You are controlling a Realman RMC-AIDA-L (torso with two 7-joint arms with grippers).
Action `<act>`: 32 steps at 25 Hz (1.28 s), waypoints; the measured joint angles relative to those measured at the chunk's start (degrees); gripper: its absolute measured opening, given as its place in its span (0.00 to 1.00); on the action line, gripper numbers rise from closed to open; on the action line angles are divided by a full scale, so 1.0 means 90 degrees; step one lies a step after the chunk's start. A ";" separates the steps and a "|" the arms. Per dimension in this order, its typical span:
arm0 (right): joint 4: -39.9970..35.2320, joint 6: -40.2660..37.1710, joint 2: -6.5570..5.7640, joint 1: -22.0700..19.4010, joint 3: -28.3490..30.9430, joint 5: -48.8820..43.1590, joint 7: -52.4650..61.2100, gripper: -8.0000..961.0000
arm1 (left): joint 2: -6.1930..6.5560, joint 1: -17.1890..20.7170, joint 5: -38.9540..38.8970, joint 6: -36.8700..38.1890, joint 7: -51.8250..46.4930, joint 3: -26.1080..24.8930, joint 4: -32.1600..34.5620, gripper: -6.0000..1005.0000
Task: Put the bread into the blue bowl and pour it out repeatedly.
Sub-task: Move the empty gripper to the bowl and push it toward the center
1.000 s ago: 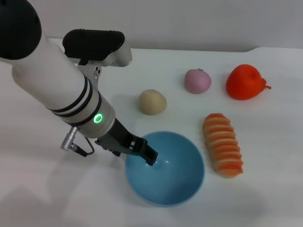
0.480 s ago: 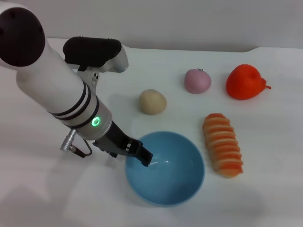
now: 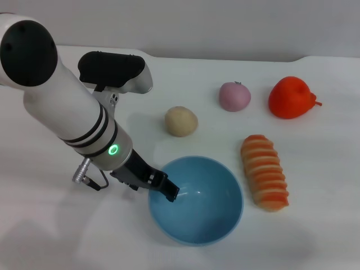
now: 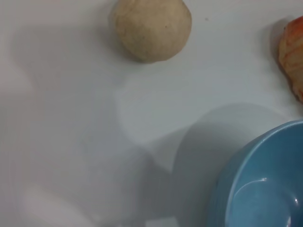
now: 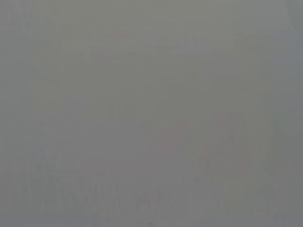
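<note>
The blue bowl point(image 3: 211, 216) stands upright and empty near the table's front; the left wrist view shows part of its rim and inside point(image 4: 265, 189). The bread point(image 3: 264, 172), a ridged orange loaf, lies flat on the table just right of the bowl, apart from it. One end of the bread point(image 4: 294, 56) shows in the left wrist view. My left gripper point(image 3: 169, 192) reaches over the bowl's left rim, one dark finger tip just inside, open and holding nothing. The right gripper is out of view; its wrist view is blank grey.
A small beige ball point(image 3: 181, 121) sits behind the bowl, also in the left wrist view point(image 4: 150, 28). A pink round toy point(image 3: 234, 96) and a red toy fruit point(image 3: 291, 97) lie at the back right. The white table's far edge runs behind them.
My left gripper has moved down a little at the bowl's left rim. The bowl and the bread have not moved.
</note>
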 joint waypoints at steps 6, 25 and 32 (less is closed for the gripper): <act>0.0001 0.0000 0.0000 -0.0004 0.0000 0.0000 0.0051 0.47 | -0.0014 -0.0067 -0.0029 0.0051 0.0053 0.0069 -0.0085 0.86; -0.0042 0.0000 -0.0009 -0.0024 0.0000 0.0000 0.0056 0.47 | -0.0019 -0.0240 -0.0596 0.0271 0.0150 0.0302 -0.0597 0.82; -0.0067 0.0000 -0.0025 -0.0053 0.0000 0.0000 0.0056 0.47 | -0.0019 -0.0334 -0.0801 0.0355 0.0150 0.0381 -0.0734 0.62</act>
